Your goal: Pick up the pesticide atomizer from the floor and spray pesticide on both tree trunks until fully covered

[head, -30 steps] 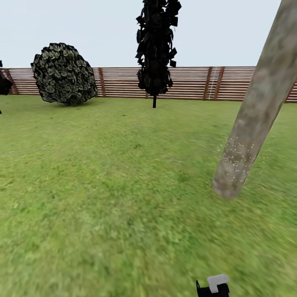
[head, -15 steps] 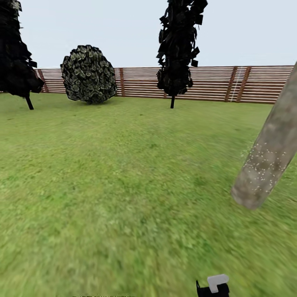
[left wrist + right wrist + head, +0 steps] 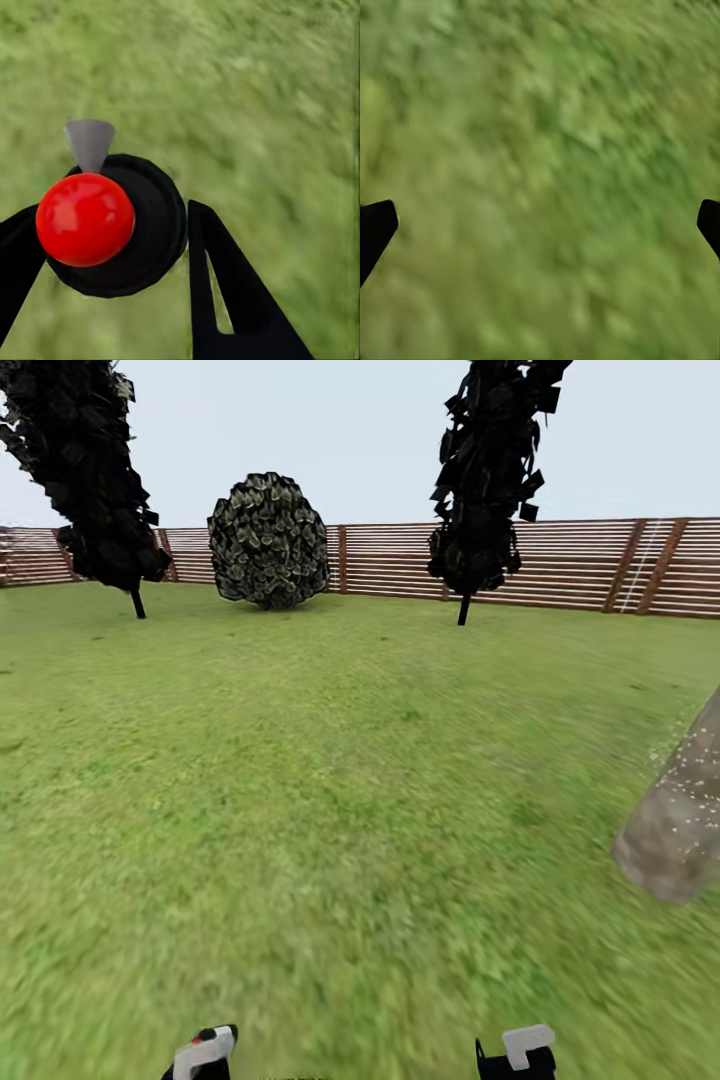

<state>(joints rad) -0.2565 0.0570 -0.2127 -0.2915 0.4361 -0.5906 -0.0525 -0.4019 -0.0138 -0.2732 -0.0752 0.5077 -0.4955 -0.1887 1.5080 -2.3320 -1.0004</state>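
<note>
Left gripper (image 3: 112,247) is clamped on the pesticide atomizer (image 3: 124,225): dark round body wedged between the two black fingers (image 3: 225,292), red top (image 3: 85,219) facing the wrist camera, grey nozzle (image 3: 89,142) poking out beyond it. Beneath the bottle, nothing but blurred green lawn (image 3: 255,90). In the head view the left gripper (image 3: 203,1053) peeks up at the lower edge with a speck of red on it, the right gripper (image 3: 517,1052) level with it, off to its right.

Right gripper (image 3: 540,225) has its two black fingertips (image 3: 375,229) spread wide, at opposite edges of the wrist view, with only grass between them.

Ahead and to the right of the right gripper, a thick pale grey-brown tree trunk (image 3: 683,825) leans in, its base on the grass and white specks dotted across its bark. Far ahead of both grippers: a brown slatted fence (image 3: 580,565), two narrow black trees (image 3: 485,480) and a round dark bush (image 3: 268,540) in front of it.
</note>
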